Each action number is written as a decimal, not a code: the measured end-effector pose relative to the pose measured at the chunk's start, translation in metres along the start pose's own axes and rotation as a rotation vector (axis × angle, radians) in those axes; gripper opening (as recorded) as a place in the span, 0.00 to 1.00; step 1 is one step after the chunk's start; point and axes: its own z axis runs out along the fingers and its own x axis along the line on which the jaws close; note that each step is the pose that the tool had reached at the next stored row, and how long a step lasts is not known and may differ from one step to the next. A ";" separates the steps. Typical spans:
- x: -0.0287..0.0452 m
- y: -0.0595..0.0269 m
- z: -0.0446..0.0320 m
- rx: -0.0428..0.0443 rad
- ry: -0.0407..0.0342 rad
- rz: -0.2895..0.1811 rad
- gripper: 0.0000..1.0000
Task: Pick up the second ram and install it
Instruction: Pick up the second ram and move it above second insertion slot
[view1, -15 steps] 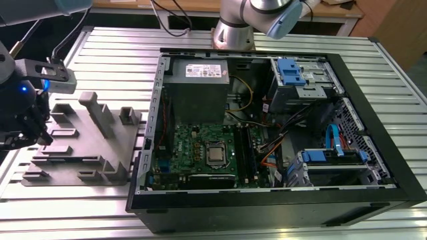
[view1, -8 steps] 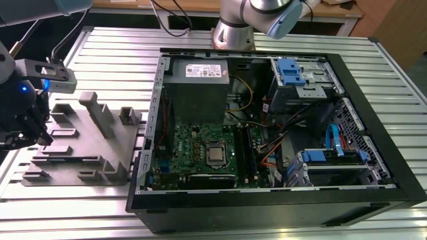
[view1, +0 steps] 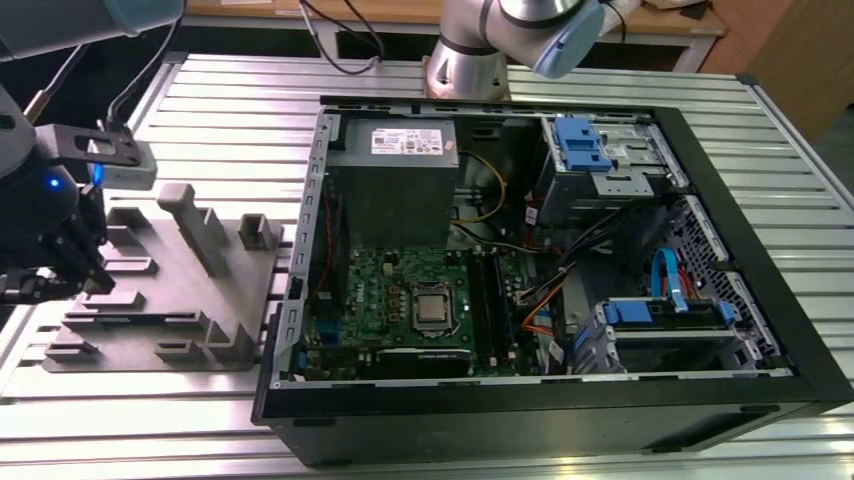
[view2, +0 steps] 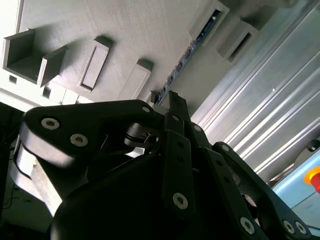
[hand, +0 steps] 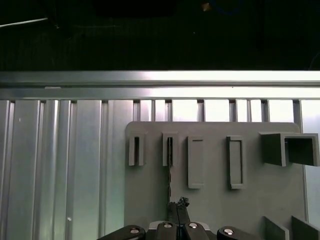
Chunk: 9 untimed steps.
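**Dark stick sitting in its holder, gripper at one end**

Black linkages of the gripper (hand: 178, 212) are hanging low over the grey holder block (hand: 215, 200), with the tip meeting the near end of the second ram (hand: 169, 170) in the first wrist view. The jaws are together, but whether they are pinching the stick, I cannot tell, because the contact itself is not showing.

The stick is standing on its thin edge along one narrow slot of the block. In the second wrist view the second ram (view2: 187, 52) is showing a row of small chips running away from the gripper tip.

Further out, in the exterior view, the block is lying on the ribbed metal table (view1: 240, 110), at the exterior view's left of the open computer case (view1: 747, 300) and close beside it. Inside the case the green motherboard (view1: 394, 290) is lying flat, its long black slots (view1: 489, 300) running beside the processor socket.

By my reading the task is sitting at its very start. The stick is not yet lifted out of the block, and both carrying it to the board and seating it are remaining undone.
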 end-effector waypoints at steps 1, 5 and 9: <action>0.0000 0.0000 0.0005 0.0033 -0.0001 0.000 0.07; 0.0014 -0.0001 0.0028 0.0091 -0.0002 0.000 0.07; 0.0071 -0.0003 0.0051 0.0117 -0.0015 -0.001 0.07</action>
